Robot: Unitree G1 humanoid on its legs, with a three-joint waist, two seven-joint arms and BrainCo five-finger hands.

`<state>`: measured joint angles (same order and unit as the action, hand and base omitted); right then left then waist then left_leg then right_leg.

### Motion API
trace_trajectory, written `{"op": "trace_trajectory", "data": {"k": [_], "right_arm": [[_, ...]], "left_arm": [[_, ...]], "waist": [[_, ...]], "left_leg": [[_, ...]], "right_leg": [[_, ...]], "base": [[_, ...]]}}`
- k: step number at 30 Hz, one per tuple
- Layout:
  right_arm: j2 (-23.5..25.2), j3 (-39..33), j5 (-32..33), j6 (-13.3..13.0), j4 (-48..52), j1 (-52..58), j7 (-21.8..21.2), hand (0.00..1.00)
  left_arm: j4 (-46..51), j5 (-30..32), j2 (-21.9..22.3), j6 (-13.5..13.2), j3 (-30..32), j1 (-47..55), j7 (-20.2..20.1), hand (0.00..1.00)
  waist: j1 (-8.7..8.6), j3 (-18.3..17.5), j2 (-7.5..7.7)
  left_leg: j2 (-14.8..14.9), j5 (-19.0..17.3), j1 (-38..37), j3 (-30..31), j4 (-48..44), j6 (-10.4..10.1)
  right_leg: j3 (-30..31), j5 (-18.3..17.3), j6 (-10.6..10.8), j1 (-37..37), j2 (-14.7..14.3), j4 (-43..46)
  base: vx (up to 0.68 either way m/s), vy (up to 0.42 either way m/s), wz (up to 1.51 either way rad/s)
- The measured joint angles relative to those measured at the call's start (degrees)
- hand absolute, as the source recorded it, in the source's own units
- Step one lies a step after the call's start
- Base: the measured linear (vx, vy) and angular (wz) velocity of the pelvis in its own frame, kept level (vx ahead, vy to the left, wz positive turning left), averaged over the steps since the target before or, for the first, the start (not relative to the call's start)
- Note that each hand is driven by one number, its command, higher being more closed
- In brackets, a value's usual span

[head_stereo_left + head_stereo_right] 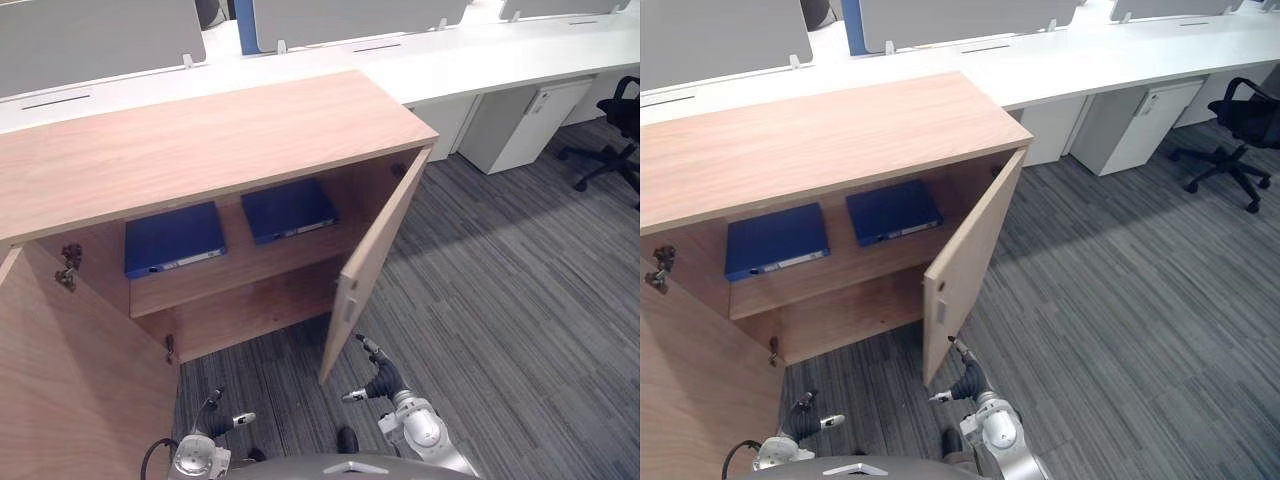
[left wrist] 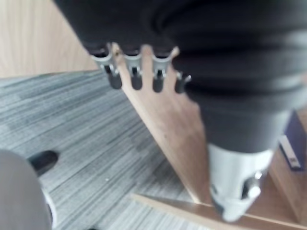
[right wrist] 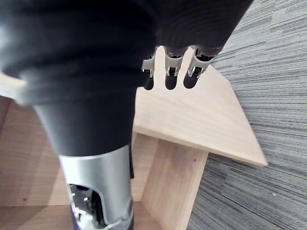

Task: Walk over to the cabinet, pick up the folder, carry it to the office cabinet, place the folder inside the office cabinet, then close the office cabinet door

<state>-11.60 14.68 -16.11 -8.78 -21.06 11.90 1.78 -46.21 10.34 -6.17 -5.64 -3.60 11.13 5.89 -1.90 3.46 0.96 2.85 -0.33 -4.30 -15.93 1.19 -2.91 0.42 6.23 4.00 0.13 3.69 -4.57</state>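
Both doors of the low wooden office cabinet (image 1: 200, 130) stand open. Two blue folders lie flat on its shelf, one to the left (image 1: 173, 239) and one to the right (image 1: 288, 210). My right hand (image 1: 380, 378) is open, its fingers straight and pointing up at the outer face of the right door (image 1: 375, 260), close to its lower edge. I cannot tell whether it touches the door. That door (image 3: 201, 120) shows past the fingers in the right wrist view. My left hand (image 1: 212, 415) hangs open and empty low in front of the left door (image 1: 70, 370).
A long white desk (image 1: 480, 60) with grey screens runs behind the cabinet. A white pedestal (image 1: 525, 125) stands under it at the right, with a black office chair (image 1: 615, 130) beyond. Grey striped carpet (image 1: 500, 300) spreads to the right.
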Motion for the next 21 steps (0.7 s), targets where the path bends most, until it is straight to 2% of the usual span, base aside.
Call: {"op": "trace_trajectory", "data": {"k": [3,10,12,16,19,21], "right_arm": [[-0.04,-3.64,-2.33,0.55,-4.16,0.08,0.77,0.00],[0.67,-13.35,-1.92,2.65,-15.34,0.08,4.78,0.00],[2.58,-15.73,1.36,3.47,-19.40,0.23,5.07,0.00],[5.07,-16.06,5.60,4.63,-22.09,0.16,5.08,0.00],[5.51,-17.48,6.90,5.25,-22.83,-0.43,5.09,0.00],[5.72,-17.81,7.31,5.24,-22.99,-0.56,5.11,0.00]], "left_arm": [[-0.04,-0.03,-0.15,0.00,0.07,-0.11,0.12,0.00],[-0.07,-0.25,-0.32,0.00,0.93,0.04,0.22,0.00],[-0.19,-1.24,-0.31,0.03,2.01,0.31,0.66,0.00],[-0.60,-2.48,-0.14,0.21,3.70,0.38,1.43,0.00],[-0.64,-3.30,0.08,0.31,4.74,0.42,1.51,0.00],[-0.70,-3.52,0.05,0.50,4.92,0.43,1.60,0.00]], "waist": [[0.39,0.09,0.55],[0.82,-0.14,1.11],[0.87,-0.07,1.19],[1.11,0.01,1.41],[1.71,0.15,1.66],[1.46,0.19,1.77]], "left_leg": [[-0.33,-0.12,-0.71,0.33,0.03,0.32],[-1.53,0.61,-1.37,2.00,1.59,0.83],[-2.15,1.57,-2.34,2.98,3.27,1.18],[-2.89,1.71,-2.60,4.75,3.33,1.41],[-3.61,1.78,-2.74,5.57,3.62,1.79],[-4.14,1.94,-2.68,6.84,3.67,2.12]], "right_leg": [[-0.42,-0.19,0.30,0.62,0.33,0.56],[-1.86,-1.80,1.29,0.74,1.47,2.03],[-2.94,-2.12,1.58,1.40,1.94,2.21],[-4.47,-3.17,1.73,2.24,2.88,2.70],[-5.45,-3.56,2.14,2.61,3.77,3.21],[-6.46,-3.83,2.45,3.28,4.27,3.24]], "base": [[-0.02,0.023,0.06],[-0.02,0.023,0.13],[-0.03,0.028,0.20],[-0.03,0.027,0.26],[-0.03,0.038,0.20],[-0.01,0.037,0.33]]}}
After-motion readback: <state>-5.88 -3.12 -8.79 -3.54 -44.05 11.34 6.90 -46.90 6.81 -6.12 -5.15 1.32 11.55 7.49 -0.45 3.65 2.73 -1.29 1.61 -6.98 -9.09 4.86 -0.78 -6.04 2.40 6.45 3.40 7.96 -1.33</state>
